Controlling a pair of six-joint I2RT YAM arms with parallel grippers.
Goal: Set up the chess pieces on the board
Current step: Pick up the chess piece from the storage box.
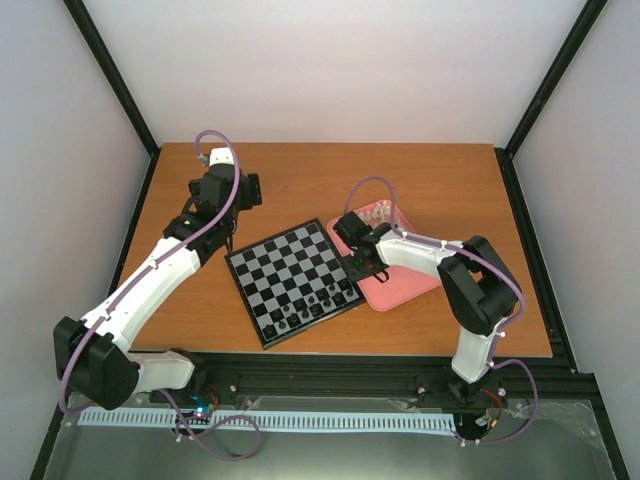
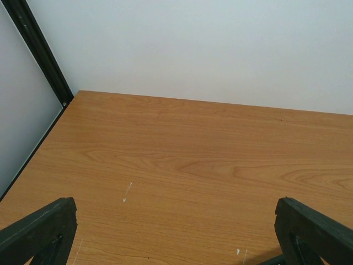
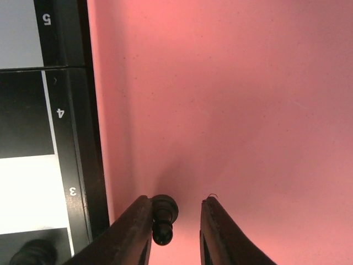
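The board [image 1: 290, 272] lies at the table's middle, with several black chess pieces [image 1: 318, 303] along its near edge. My right gripper [image 1: 360, 262] hangs low over the pink tray [image 1: 405, 287], beside the board's right border [image 3: 83, 165]. In the right wrist view its jaws [image 3: 175, 221] stand a little apart around a black pawn [image 3: 164, 218]. The pawn touches the left finger [image 3: 135, 234], with a gap to the right finger [image 3: 220, 234]. Another black piece [image 3: 30, 254] stands on the board's edge square. My left gripper [image 1: 250, 190] is wide open and empty over bare wood [image 2: 182, 165] at the back left.
Several cream pieces [image 1: 378, 212] lie at the far end of the pink tray. Grey walls and black frame posts [image 2: 38, 49] close in the table at the back and sides.
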